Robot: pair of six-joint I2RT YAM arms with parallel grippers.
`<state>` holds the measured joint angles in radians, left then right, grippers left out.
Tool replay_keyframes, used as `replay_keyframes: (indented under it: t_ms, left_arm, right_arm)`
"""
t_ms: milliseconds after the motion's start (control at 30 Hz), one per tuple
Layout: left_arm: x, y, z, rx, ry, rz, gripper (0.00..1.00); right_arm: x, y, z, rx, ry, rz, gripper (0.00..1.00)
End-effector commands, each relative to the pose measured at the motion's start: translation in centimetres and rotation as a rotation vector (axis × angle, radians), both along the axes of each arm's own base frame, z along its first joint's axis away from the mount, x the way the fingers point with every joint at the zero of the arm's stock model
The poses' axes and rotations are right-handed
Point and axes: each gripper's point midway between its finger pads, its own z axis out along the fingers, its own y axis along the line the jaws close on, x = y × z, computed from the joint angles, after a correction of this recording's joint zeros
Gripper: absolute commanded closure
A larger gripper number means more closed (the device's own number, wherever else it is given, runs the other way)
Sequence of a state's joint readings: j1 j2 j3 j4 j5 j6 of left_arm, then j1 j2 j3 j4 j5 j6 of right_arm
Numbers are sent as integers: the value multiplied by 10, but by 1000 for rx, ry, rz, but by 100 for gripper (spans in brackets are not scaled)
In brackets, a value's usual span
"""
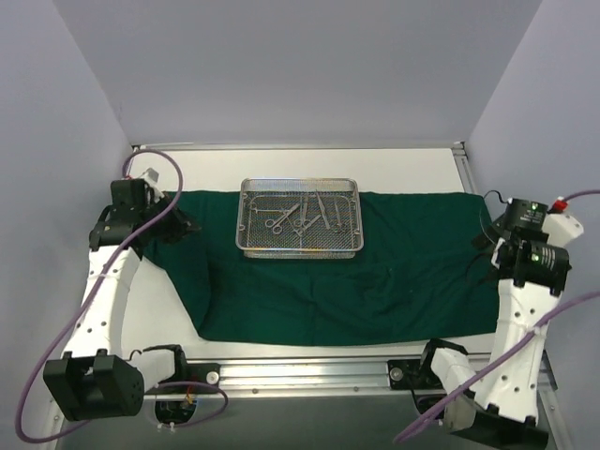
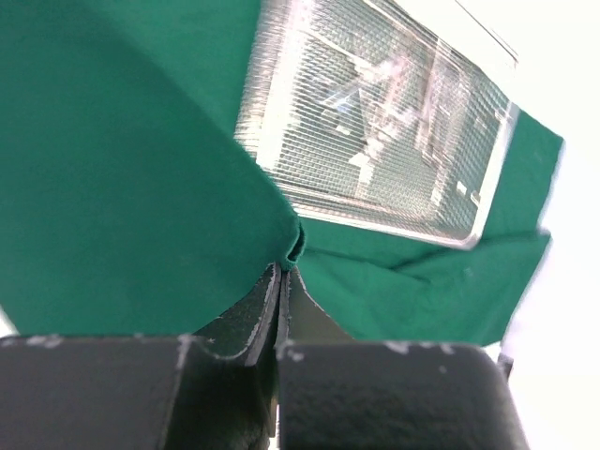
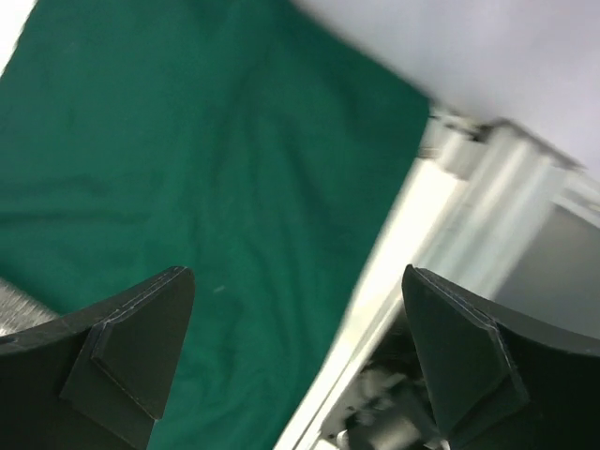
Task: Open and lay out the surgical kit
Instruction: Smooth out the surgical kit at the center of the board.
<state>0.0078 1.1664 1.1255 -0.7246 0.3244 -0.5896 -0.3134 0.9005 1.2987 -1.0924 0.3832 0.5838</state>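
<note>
Currently the dark green cloth drape (image 1: pixel 375 281) lies spread across the white tabletop (image 1: pixel 169 328), and the rectangular silver wire-mesh tray (image 1: pixel 247 225) of small steel instruments (image 1: pixel 305 216) sits on its far middle. The left hand (image 2: pixel 284 272) pinches a fold at the cloth's left edge. The right hand (image 3: pixel 300 309) is spread wide above the right edge, holding nothing.

Left arm (image 1: pixel 101 305) and right arm (image 1: pixel 520 342): white link shells, black joint housings. Purple cable (image 1: pixel 152 153) loops off each. Green lights (image 1: pixel 534 207) on right wrist. Right hand (image 3: pixel 298 281) fingers (image 3: pixel 131 347): matte black wedges. Left hand (image 2: pixel 284 270): black, white scuffs.
</note>
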Motion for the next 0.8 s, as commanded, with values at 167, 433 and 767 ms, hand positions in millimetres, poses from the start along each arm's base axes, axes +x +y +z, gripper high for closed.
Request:
replay_keyframes:
  t_ms: [167,433,767]
  left_arm:
    - [-63,94,-13,244,179,258,98]
    - [-95,166,5,408,206,504,98]
    - [-161,220,34,543,231,910,98]
  right_arm:
    - [122,82,-14,81,-24,466,0]
    - [166,257,-28,108,-31,971,0]
    - [139,349,-48,140,-39,1300,0]
